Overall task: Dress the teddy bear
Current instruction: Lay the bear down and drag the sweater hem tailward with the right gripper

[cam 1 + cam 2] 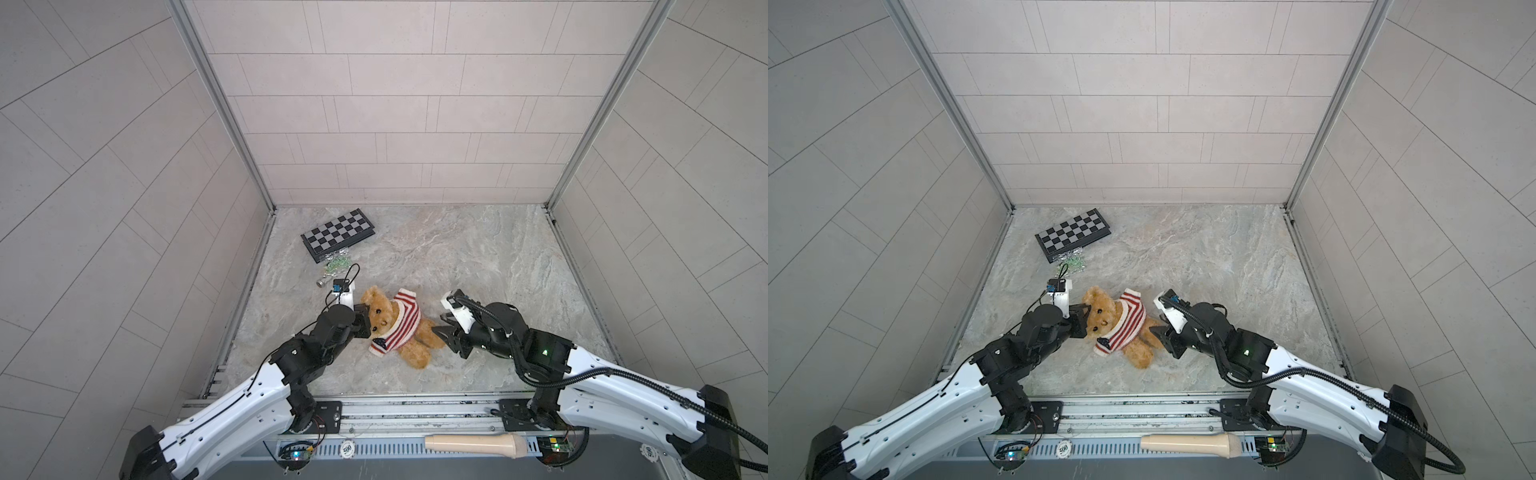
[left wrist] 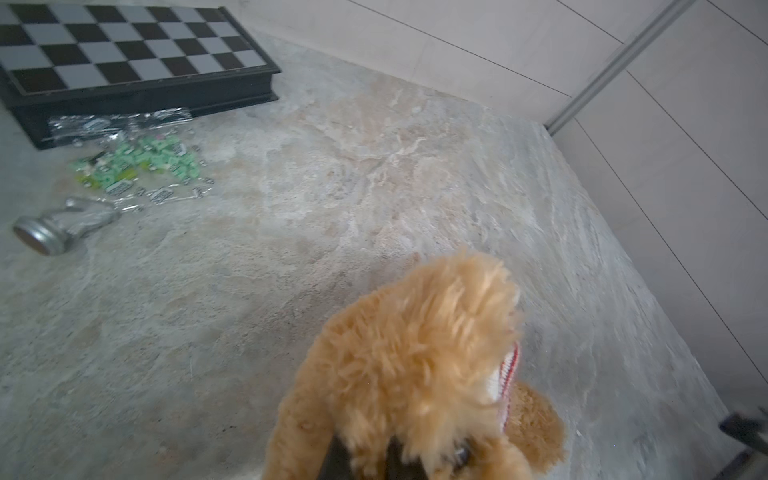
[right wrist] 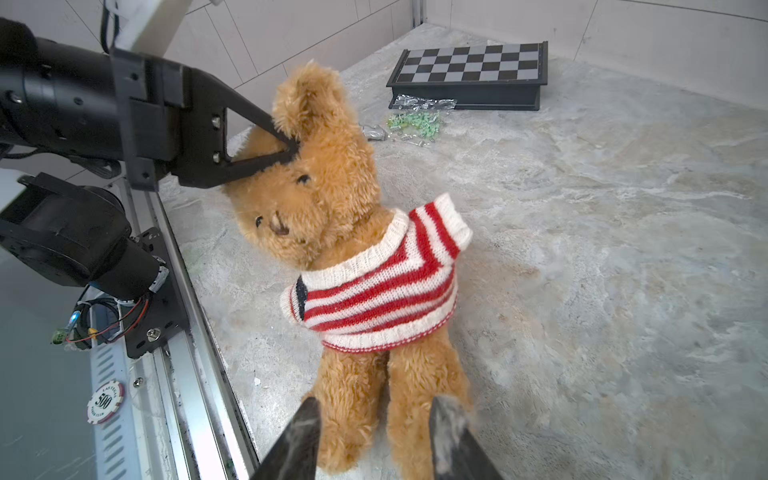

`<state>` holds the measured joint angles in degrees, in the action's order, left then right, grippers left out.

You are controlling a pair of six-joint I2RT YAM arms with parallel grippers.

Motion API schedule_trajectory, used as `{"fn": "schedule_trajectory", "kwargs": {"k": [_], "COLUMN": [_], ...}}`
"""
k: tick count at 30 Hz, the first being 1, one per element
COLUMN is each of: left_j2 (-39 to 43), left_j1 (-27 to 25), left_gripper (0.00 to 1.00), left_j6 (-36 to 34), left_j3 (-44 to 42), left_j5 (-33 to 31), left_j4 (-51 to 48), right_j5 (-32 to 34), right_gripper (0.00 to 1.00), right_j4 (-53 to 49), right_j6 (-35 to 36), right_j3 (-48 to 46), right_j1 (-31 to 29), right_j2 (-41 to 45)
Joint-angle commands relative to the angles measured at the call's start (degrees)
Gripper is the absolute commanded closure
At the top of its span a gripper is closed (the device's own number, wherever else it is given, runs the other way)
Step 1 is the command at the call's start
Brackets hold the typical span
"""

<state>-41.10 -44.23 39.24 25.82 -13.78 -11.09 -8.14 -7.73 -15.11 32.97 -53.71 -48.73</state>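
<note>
Teddy bear (image 1: pixel 380 318) lies in the lower centre of both top views (image 1: pixel 1100 320) on the marbled desk (image 1: pixel 478 257). Its head points frame-left and its legs point toward the lower right.

Red-and-white striped sweater (image 1: pixel 402 323) is on the torso. In the right wrist view the collar sits round the neck and the hem sits at the top of the legs (image 3: pixel 374 291).

Left gripper (image 1: pixel 365 320): the fingers are pressed together and pinch the fur on the bear's head. The right wrist view shows the two tips (image 3: pixel 291 149) meeting in the plush just below one ear and above the eye. In the left wrist view only the dark finger ends (image 2: pixel 340 453) show at the bottom edge, buried in fur (image 2: pixel 415 365). Whether the head is raised off the desk, cannot tell.

Right gripper (image 1: pixel 442 325): the fingers are spread. In the right wrist view they stand at the bottom of the frame (image 3: pixel 376 440) with both of the bear's legs between them. Contact with the fur cannot be told. In a top view the tips sit just beside the bear's feet (image 1: pixel 1160 324).

Other items:
- A folded chessboard (image 1: pixel 338 232) lies in the far left part of the desk.
- A clear bag of small green pieces (image 1: pixel 336 266) lies against the chessboard's near edge.
- A small silvery metal object (image 2: pixel 54 228) lies beside the bag.
- A poker chip (image 1: pixel 347 448) and a beige cylindrical object (image 1: pixel 478 444) rest on the front rail at the bottom of the frame, well apart from the bear.
</note>
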Motion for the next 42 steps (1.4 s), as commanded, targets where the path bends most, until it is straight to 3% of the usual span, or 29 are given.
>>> {"fn": "schedule_trajectory", "kwargs": {"k": [1,7,12,18,31,38,42], "left_j2": [-1.47,-6.67,-12.12,-16.08,-18.93,-19.61,-20.48], "left_j1": [2.01,7.45,10.19,10.39,10.39,10.39,10.39], "left_gripper": [1.0,1.0,1.0,1.0,1.0,1.0,1.0], "left_j6": [10.57,11.52,12.39,12.03,2.43,0.15,-0.43], "left_j3": [0.19,2.16,1.81,2.85,5.51,6.26,6.56], "left_j5": [-5.37,-3.39,2.66,5.09,9.12,10.39,11.79], "left_j4": [-4.14,-6.4,-4.34,-4.39,-5.44,-4.52,-3.51], "right_j5": [-1.11,-3.41,-4.15,-1.12,4.55,5.55,4.86], "right_gripper": [0.51,0.47,0.47,0.46,0.42,0.45,0.62], "right_j4": [0.62,8.16,10.25,11.76,14.36,13.22,14.07], "right_j6": [0.27,-1.0,-0.46,-0.27,-1.53,-2.82,-2.9], "right_j3": [0.84,0.08,2.18,3.97,8.18,7.13,7.3], "right_j1": [-0.12,-1.63,-2.79,-2.73,1.47,2.47,3.08], "right_j2": [-2.64,-9.91,-16.56,-22.65,-34.15,-35.53,-37.23]}}
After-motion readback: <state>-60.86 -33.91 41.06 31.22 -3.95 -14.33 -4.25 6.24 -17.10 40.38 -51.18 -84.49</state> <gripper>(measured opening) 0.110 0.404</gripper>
